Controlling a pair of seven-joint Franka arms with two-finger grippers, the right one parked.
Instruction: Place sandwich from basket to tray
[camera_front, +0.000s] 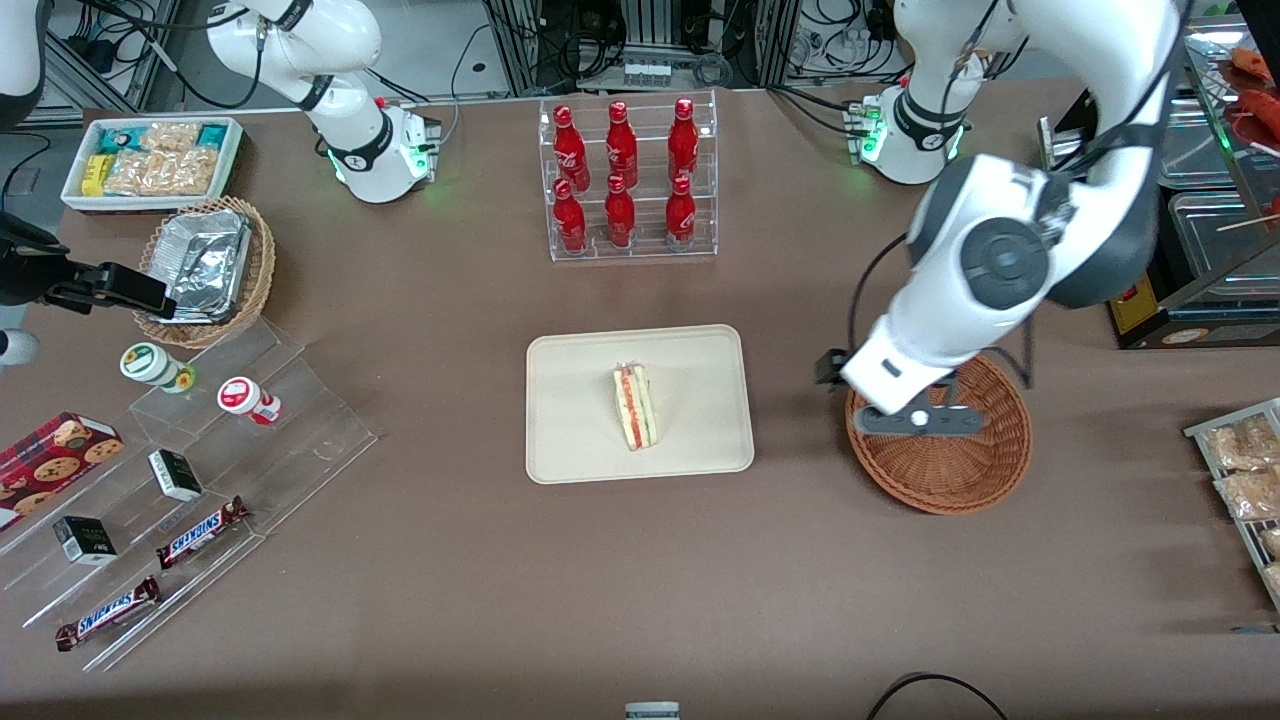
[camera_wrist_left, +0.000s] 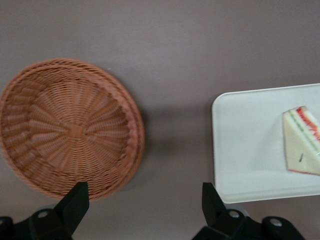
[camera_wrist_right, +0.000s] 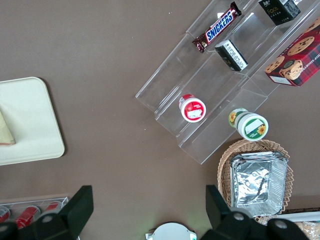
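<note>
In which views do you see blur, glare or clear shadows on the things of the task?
Left wrist view: the sandwich and the tray look softly blurred, the basket casts a dark shadow on the table, and the open gripper holds nothing. Front view: sharp and evenly lit, with small highlights on the red bottles; the arm hides part of the basket.

I see a brown table (camera_front: 450, 560), cables (camera_front: 700, 40) and metal framing (camera_front: 520, 40) along its edge farthest from my front camera.
</note>
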